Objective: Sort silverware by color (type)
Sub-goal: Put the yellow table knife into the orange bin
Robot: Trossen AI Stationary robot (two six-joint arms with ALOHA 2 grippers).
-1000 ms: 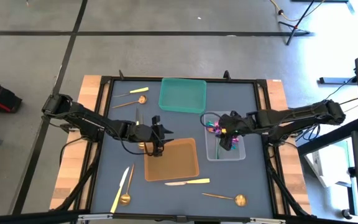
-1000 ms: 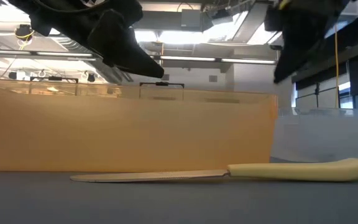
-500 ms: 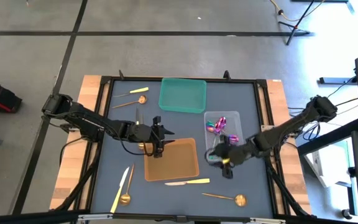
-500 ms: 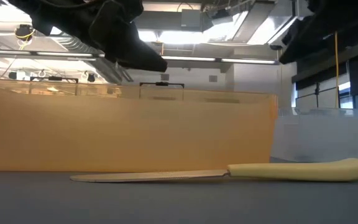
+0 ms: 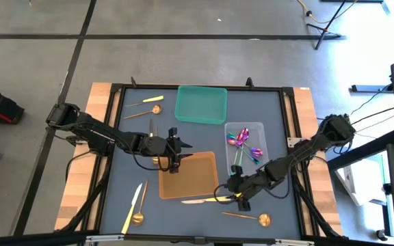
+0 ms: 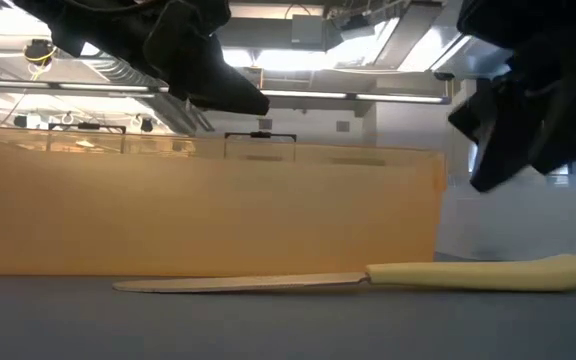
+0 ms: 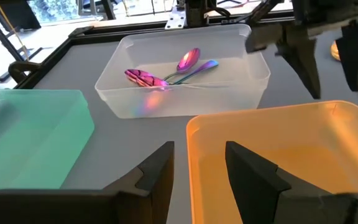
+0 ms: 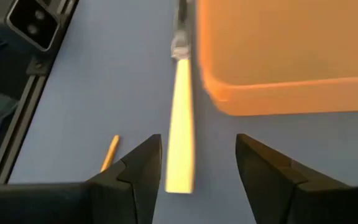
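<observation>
Right hand (image 5: pixel 240 198) poised open over the yellow-handled knife (image 5: pixel 206 200) beside the orange tray (image 5: pixel 189 175).

The knife, a thin silver blade with a smooth cream-yellow handle, lies flat on the matte blue-grey desk (image 5: pixel 128 137) just in front of the translucent orange tray; the right wrist view shows its handle between the spread fingers (image 8: pixel 138 168). The left hand (image 5: pixel 174 156) hangs open at the tray's back rim. The left wrist view and the high view show the glossy iridescent purple spoons (image 7: pixel 166 71) inside the clear tray (image 7: pixel 185 102).
</observation>
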